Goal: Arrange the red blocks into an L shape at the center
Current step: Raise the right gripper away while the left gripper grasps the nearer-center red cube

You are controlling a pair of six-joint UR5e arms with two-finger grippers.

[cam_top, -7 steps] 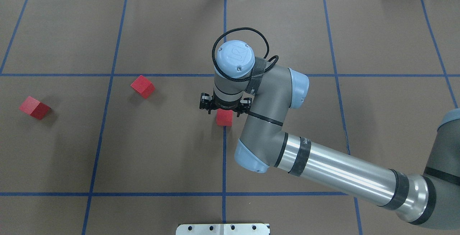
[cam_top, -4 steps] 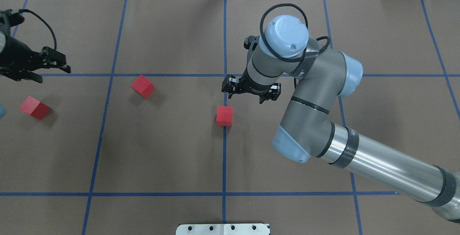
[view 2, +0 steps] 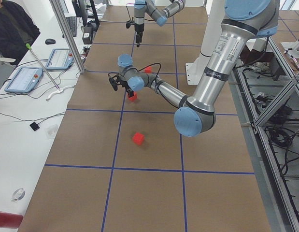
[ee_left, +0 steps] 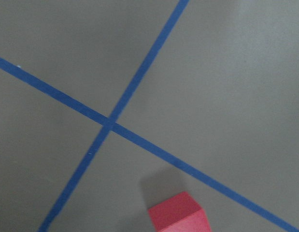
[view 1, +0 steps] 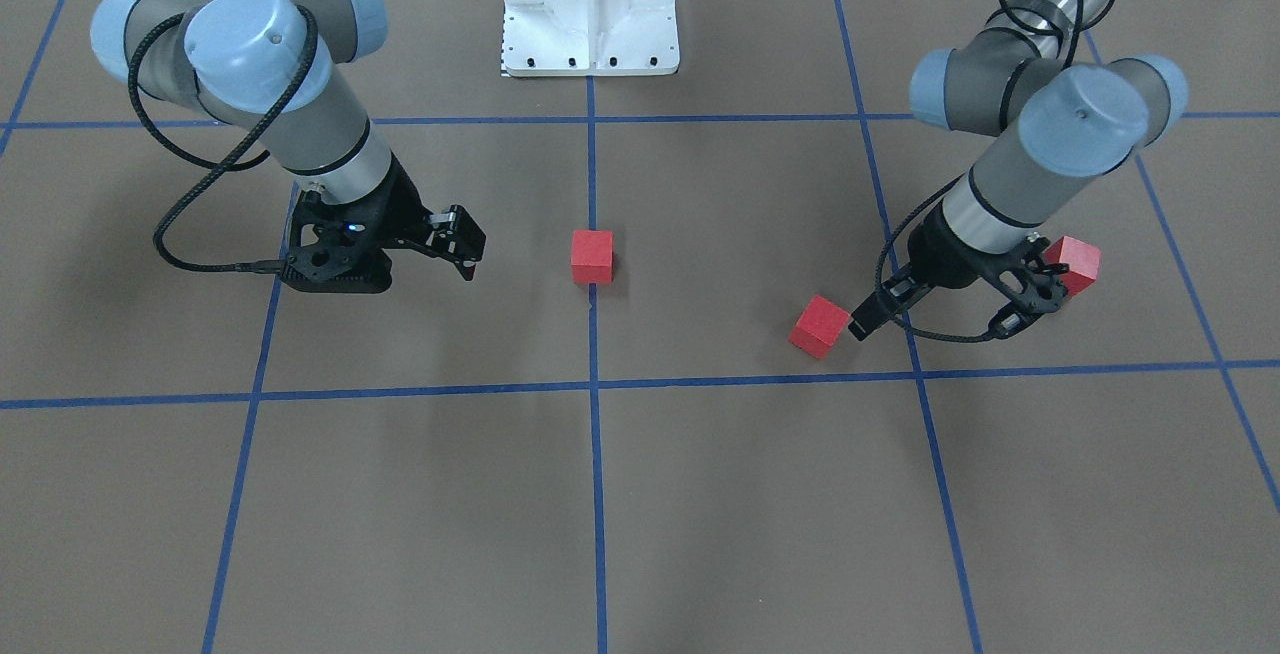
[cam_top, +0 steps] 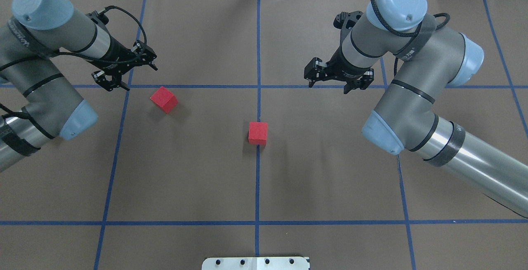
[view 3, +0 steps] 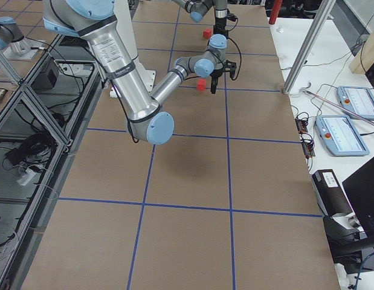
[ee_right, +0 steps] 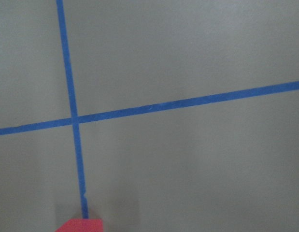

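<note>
Near left fingers, red block

**Six Cameras, One Scene**

The overhead camera sits behind the robot and looks forward and down on the table, with the base plate at its bottom edge. The front camera faces it from across the table, steeply down, so that plate lies at its top and the sides swap. Both share the middle squares and the centre block on the centre line. The side cameras look along the table from high at its ends. One has the left arm near, the other the right arm. The left wrist camera looks down from close on a tape cross and a second block. The right wrist camera shows another cross and the centre block's edge.
</note>
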